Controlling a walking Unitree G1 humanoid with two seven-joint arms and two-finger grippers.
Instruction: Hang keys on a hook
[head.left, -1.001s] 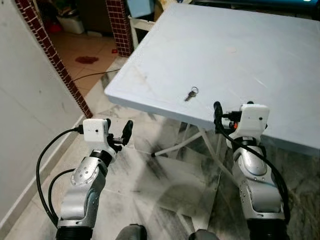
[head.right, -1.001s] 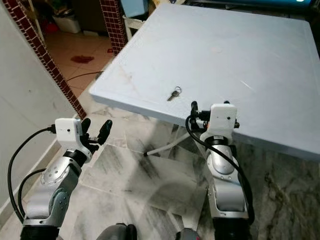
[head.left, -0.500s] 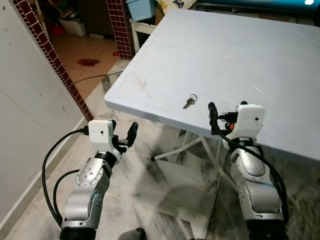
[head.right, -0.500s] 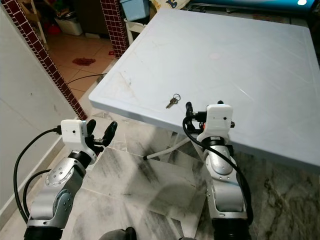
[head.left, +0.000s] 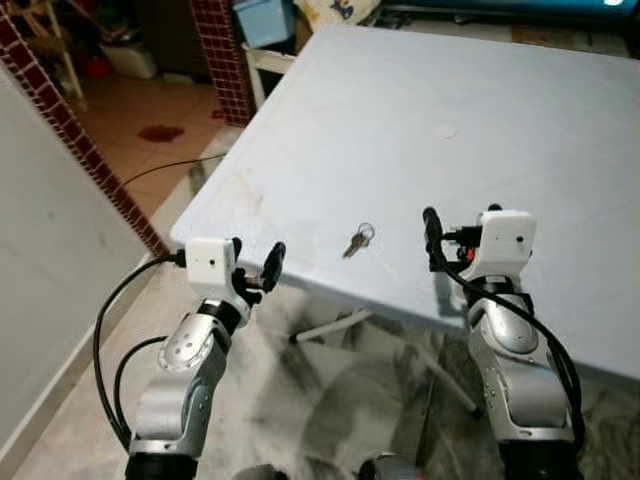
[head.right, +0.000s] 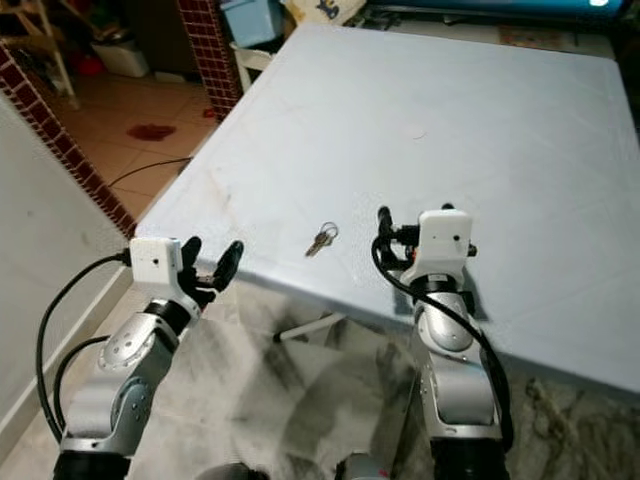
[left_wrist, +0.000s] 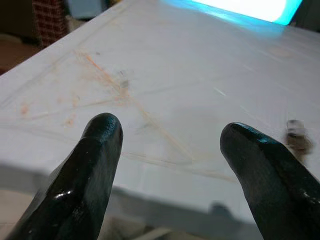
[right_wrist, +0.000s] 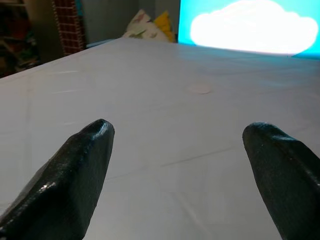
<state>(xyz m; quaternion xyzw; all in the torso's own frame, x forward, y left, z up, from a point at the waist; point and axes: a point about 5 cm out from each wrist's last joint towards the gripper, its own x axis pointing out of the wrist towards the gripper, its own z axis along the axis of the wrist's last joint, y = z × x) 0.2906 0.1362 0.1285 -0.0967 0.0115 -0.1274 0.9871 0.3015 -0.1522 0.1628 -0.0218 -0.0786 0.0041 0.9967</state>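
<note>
Small silver keys on a ring (head.left: 357, 240): lying on pale grey square table (head.left: 520, 120), near its front edge. Left gripper (head.left: 254, 268): raised at table edge, fingers spread, empty. Right gripper (head.left: 458, 228): raised over tabletop beside keys, fingers spread, empty.

The table (head.left: 480, 110) looks like matt pale plastic, scuffed and faintly stained near its edge. On it lie shiny metal keys (head.left: 357, 240). Below, the floor (head.left: 330, 390) is glossy veined marble.
</note>
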